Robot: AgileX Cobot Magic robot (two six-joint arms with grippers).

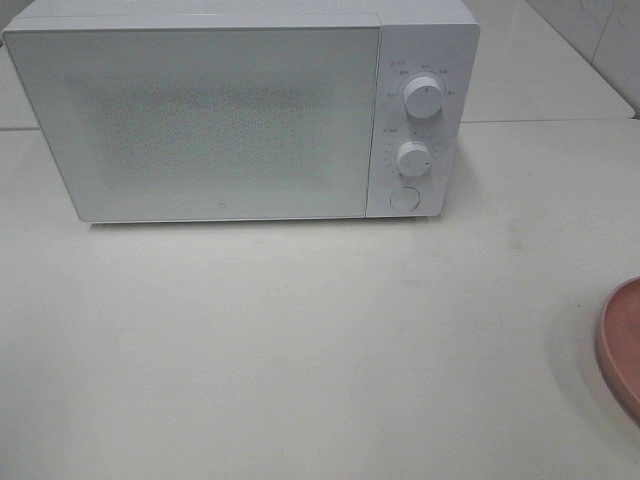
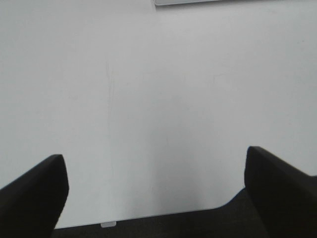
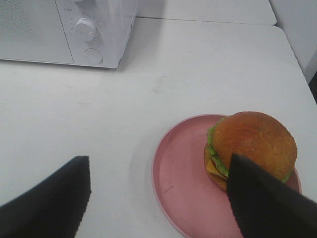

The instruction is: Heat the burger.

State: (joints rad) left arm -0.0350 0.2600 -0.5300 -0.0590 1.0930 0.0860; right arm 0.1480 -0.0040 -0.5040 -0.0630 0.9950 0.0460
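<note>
Burger (image 3: 252,144) sits on pink plate (image 3: 181,183), right side of tabletop (image 1: 300,340), well apart from the closed microwave (image 1: 200,120). Right gripper (image 3: 158,198) jaws wide, hovering over the plate, holding nothing. Left gripper (image 2: 156,193) jaws wide over bare tabletop.

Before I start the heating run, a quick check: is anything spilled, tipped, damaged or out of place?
Nothing stands out. The burger sits upright, off-centre on the pink plate; the microwave door is closed, the table unspilled.
</note>
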